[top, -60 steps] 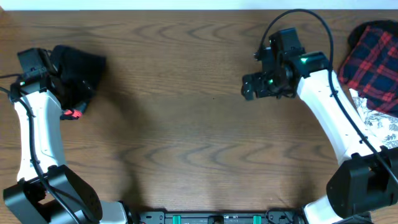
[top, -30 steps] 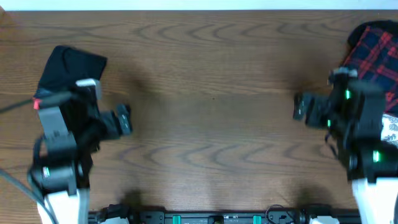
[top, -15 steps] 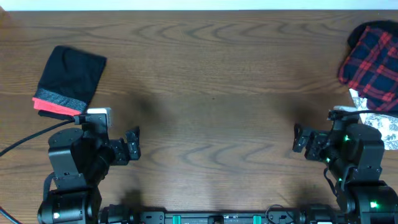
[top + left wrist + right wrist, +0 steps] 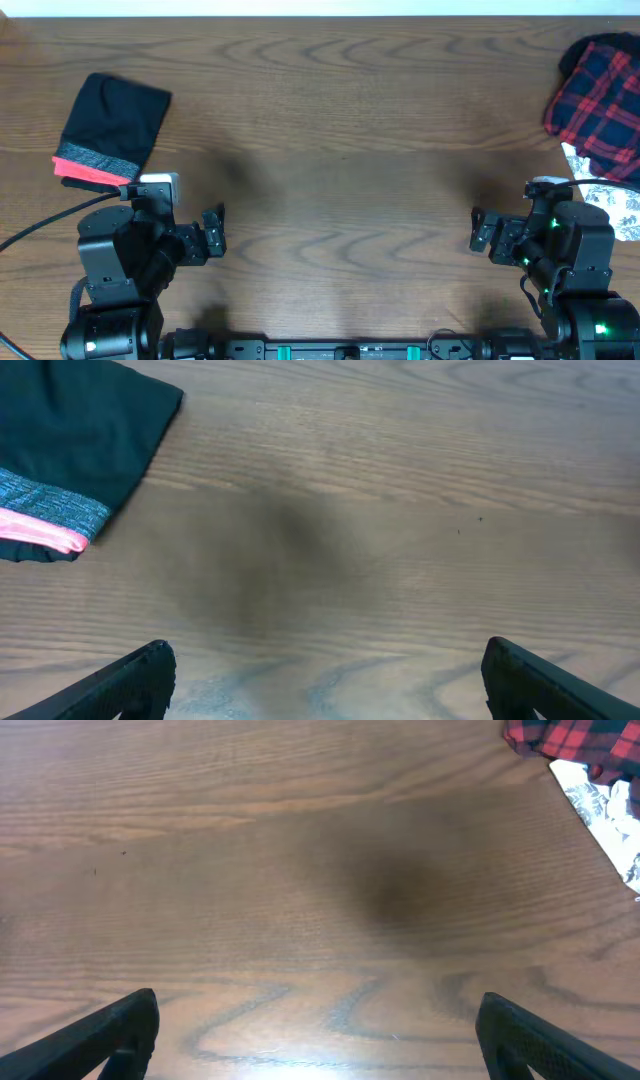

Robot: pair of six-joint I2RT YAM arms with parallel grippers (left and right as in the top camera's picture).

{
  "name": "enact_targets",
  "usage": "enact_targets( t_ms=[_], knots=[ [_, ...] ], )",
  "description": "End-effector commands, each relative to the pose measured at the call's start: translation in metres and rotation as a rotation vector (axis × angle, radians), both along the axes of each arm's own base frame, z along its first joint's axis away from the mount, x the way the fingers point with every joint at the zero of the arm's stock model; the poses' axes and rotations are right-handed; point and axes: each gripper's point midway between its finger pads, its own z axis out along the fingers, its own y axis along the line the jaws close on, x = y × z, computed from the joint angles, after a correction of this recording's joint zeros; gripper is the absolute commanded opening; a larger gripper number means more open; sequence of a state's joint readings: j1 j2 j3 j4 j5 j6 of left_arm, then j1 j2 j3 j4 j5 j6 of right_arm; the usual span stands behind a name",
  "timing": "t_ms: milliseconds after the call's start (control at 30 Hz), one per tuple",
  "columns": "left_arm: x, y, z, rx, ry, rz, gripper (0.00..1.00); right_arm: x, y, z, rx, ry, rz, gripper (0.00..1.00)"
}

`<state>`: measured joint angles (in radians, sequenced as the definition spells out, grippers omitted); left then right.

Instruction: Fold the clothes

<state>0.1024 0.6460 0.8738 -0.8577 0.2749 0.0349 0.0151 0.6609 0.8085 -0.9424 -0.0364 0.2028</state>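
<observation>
We see the left pincer [image 4: 213,232] with its jaws spread wide and holding nothing, high over the bare worktop [image 4: 340,150]. The folded black trousers [image 4: 112,128] lie ahead of it and off to its left, well apart, with the red-edged grey waistband on the side nearer the pincer. The right pincer [image 4: 480,232] gapes just as wide, also holding nothing. Ahead of it and to its right lies a red plaid garment [image 4: 600,100], with a white printed cloth [image 4: 612,205] nearer.
</observation>
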Motion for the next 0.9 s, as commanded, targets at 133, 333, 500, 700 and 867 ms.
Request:
enact_targets(
  t_ms=[133,333,500,700,867],
  knots=[
    [0.0,-0.001,-0.002,0.014,0.002,-0.019,0.98,-0.018,-0.002,-0.001,-0.012,0.005,-0.003,0.99],
    [0.0,-0.001,-0.002,0.014,0.002,-0.019,0.98,-0.033,-0.002,0.009,-0.132,-0.164,0.102,0.99],
    [0.0,-0.001,-0.002,0.014,0.002,-0.019,0.98,-0.037,-0.001,-0.001,-0.146,-0.309,0.108,0.99],
    [-0.001,-0.001,-0.002,0.014,0.003,-0.019,0.98,-0.016,0.005,0.006,-0.137,-0.566,0.116,0.99],
    [0.0,-0.001,-0.002,0.014,0.002,-0.019,0.98,0.013,0.01,0.026,-0.211,-0.812,0.147,0.99]
  ],
)
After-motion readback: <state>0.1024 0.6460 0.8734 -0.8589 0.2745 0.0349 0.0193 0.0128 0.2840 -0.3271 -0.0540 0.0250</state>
